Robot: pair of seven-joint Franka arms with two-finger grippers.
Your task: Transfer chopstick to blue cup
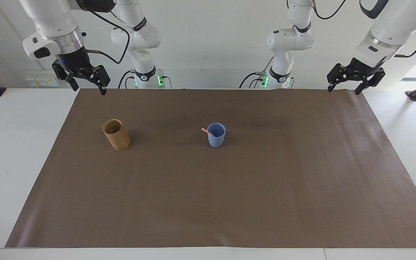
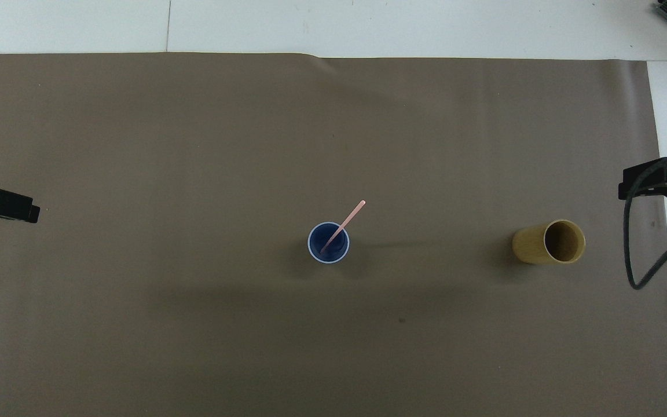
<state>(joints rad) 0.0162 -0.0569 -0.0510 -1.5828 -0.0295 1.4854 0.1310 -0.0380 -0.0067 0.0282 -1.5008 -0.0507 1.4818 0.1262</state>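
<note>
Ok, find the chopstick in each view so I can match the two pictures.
Facing view: the chopstick shows as a short pink tip over the rim of the blue cup, mid-mat.
Overhead view: the chopstick leans out of the cup, tip pointing away from the robots.
Shared landmark: the bamboo holder.

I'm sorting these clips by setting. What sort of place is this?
Most likely a robotics lab bench, not a kitchen: two white arms mounted at a white table, a plain brown mat as the work surface, and only a blue cup and bamboo holder on it.
</note>
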